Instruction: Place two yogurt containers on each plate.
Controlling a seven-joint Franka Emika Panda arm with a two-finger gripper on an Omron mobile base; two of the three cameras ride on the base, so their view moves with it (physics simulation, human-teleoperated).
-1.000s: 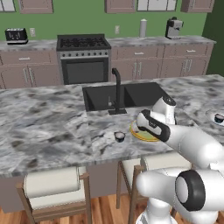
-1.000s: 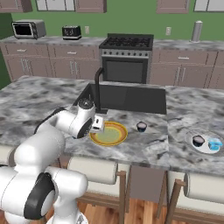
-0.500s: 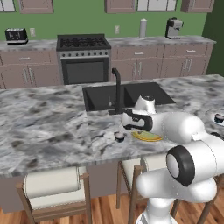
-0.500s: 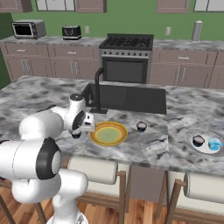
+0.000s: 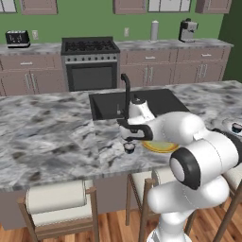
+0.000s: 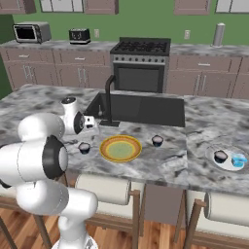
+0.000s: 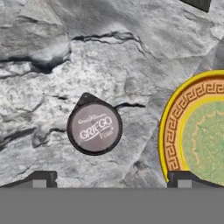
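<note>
My gripper (image 7: 109, 180) hangs open over the counter (image 7: 65, 52); the yogurt (image 7: 94, 128) lies just ahead, left of the plate (image 7: 173, 131).

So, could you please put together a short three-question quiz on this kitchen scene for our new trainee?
1. True or false: the yellow plate already holds a yogurt container.
2. Which lies directly below the gripper? A) the white plate B) the yogurt container left of the yellow plate C) the sink
3. Fill in: on the white plate, a yogurt container sits beside a small light-blue ____.

Key: 1 false; 2 B; 3 object.
</note>
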